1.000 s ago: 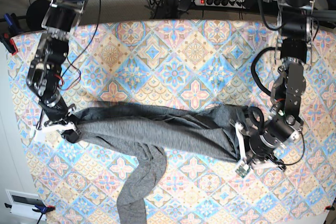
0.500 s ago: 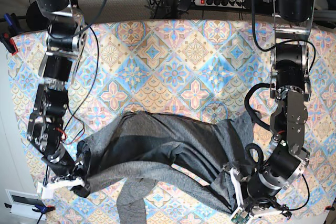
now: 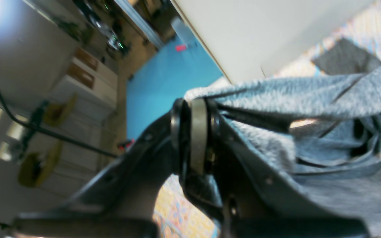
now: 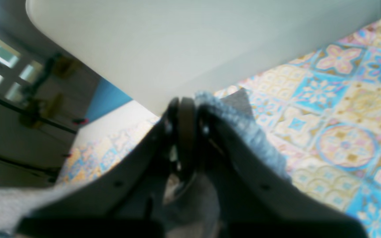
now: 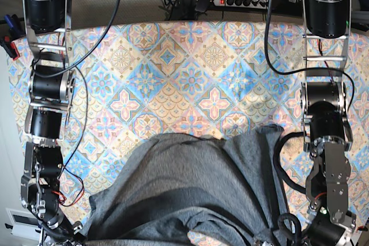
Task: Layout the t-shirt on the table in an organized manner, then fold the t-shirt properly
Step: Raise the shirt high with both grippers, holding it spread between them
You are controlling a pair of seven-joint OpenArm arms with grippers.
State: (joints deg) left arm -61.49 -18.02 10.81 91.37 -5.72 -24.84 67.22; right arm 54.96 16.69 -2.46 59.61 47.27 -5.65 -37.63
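A: Base view: since a second ago the t-shirt [image 5: 184, 191], then a stretched band across the middle, has been dragged to the counter's [image 5: 190, 67] 6 o'clock edge, billowing wider.

B: Spreading, then?

A: Likely. Both arms reach high toward 6 o'clock; left pincer [image 3: 193, 138] and right pincer [image 4: 184, 129] are each clamped tight on grey fabric.

t-shirt [image 5: 190, 194] spread across near half of tabletop [image 5: 190, 67], between the two arms; far half bare. Power strip [image 5: 245, 1] behind the far edge.
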